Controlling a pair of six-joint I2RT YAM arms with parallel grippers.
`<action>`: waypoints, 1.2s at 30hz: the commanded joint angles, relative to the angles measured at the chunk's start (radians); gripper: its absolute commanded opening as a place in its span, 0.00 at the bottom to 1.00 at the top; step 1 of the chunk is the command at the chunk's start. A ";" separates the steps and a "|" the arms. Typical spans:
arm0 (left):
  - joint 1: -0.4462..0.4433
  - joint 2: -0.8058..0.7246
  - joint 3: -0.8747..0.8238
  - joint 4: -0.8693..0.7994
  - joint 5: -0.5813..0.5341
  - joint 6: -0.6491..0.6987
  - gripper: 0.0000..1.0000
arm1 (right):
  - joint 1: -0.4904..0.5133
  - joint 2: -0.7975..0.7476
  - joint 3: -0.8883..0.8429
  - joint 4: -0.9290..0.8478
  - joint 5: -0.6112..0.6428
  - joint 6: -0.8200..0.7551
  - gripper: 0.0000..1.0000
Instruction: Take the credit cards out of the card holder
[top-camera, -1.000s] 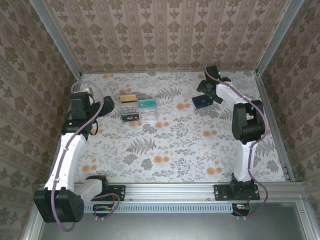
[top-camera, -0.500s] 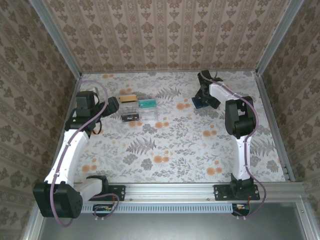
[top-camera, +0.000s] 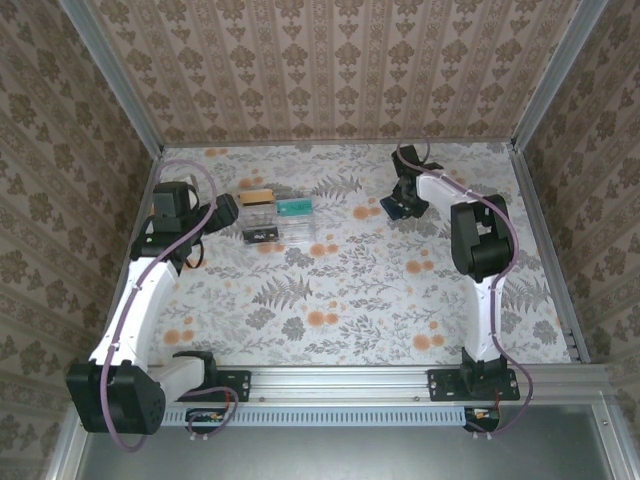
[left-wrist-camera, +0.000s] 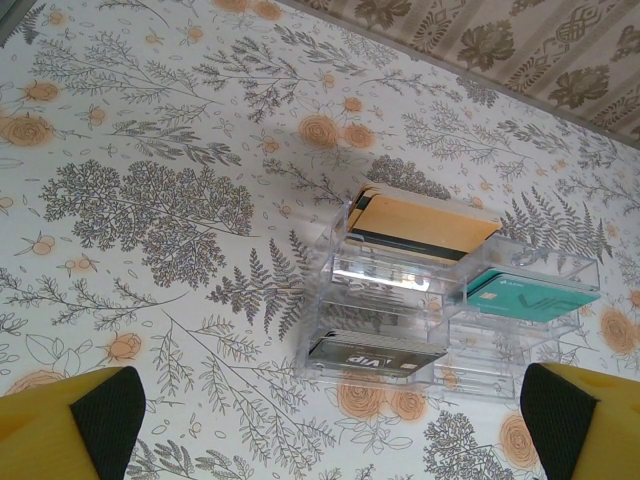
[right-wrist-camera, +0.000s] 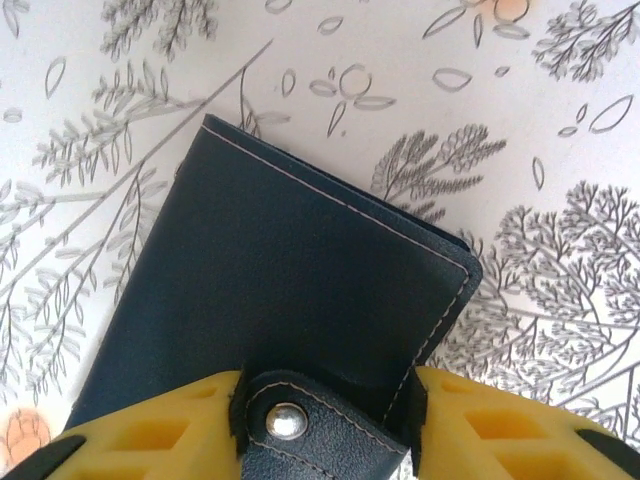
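The card holder (right-wrist-camera: 290, 290) lies flat and closed on the floral table (top-camera: 330, 290), far back and right of centre, its dark navy cover up and pale stitching along the edges. Its strap with the metal snap (right-wrist-camera: 287, 421) folds over the near edge. The right gripper (right-wrist-camera: 320, 420) sits right at that edge, its yellow fingers (right-wrist-camera: 160, 435) pressed in against either side of the strap, so the claw is about half open with the holder's strap between its pads. From above, the right gripper (top-camera: 405, 195) covers most of the holder.

Well apart to the left stands a clear compartment tray (left-wrist-camera: 400, 300) holding credit cards: a tan card (left-wrist-camera: 425, 225), a teal card (left-wrist-camera: 530, 295) and a dark card (left-wrist-camera: 375, 355), each in its own compartment. The left gripper (left-wrist-camera: 325, 430) hovers near the tray, spread wide, holding nothing, the tray lying ahead between its fingertips.
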 joint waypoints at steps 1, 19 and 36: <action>-0.007 0.011 0.030 -0.007 0.007 -0.008 1.00 | 0.041 -0.047 -0.071 -0.029 -0.073 -0.048 0.34; -0.088 -0.013 -0.015 0.007 -0.034 -0.048 1.00 | 0.376 -0.332 -0.435 0.031 -0.235 -0.329 0.36; -0.293 -0.019 -0.016 -0.036 -0.116 -0.100 1.00 | 0.503 -0.458 -0.429 -0.154 -0.077 -0.422 0.49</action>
